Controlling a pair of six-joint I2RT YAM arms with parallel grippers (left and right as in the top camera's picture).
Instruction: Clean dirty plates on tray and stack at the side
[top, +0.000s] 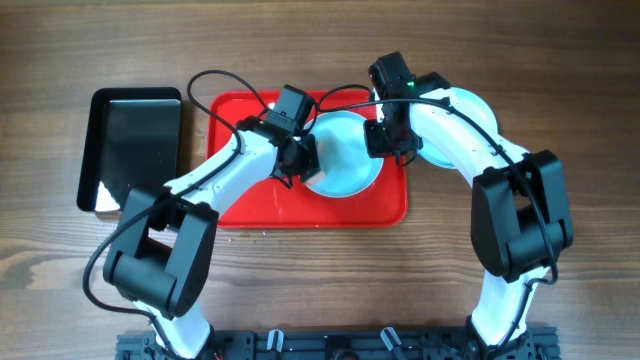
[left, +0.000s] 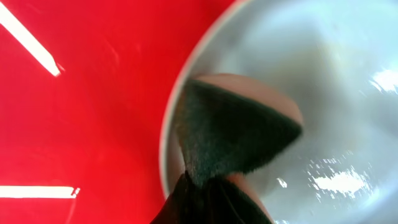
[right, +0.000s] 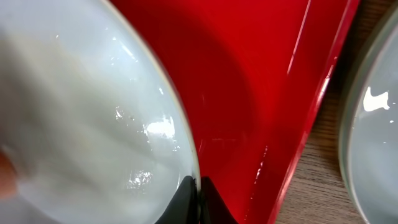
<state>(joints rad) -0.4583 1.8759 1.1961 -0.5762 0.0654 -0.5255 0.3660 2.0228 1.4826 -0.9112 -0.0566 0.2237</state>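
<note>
A pale blue-white plate (top: 345, 158) lies on the red tray (top: 240, 205). My left gripper (top: 298, 155) is shut on a dark scrubbing sponge with a tan backing (left: 233, 130) and presses it onto the plate's left part (left: 336, 81), just inside the rim. My right gripper (top: 385, 138) is shut on the plate's right rim, which shows pinched between the fingertips (right: 199, 186) in the right wrist view. The plate (right: 81, 112) looks glossy there. Another plate (top: 470, 110) sits on the wood right of the tray, partly under my right arm; it also shows in the right wrist view (right: 373, 130).
A smaller black rectangular tray (top: 135, 145) lies on the table left of the red tray. The red tray's right rim (right: 311, 118) runs close to the plate on the wood. Cables loop over the tray's far edge.
</note>
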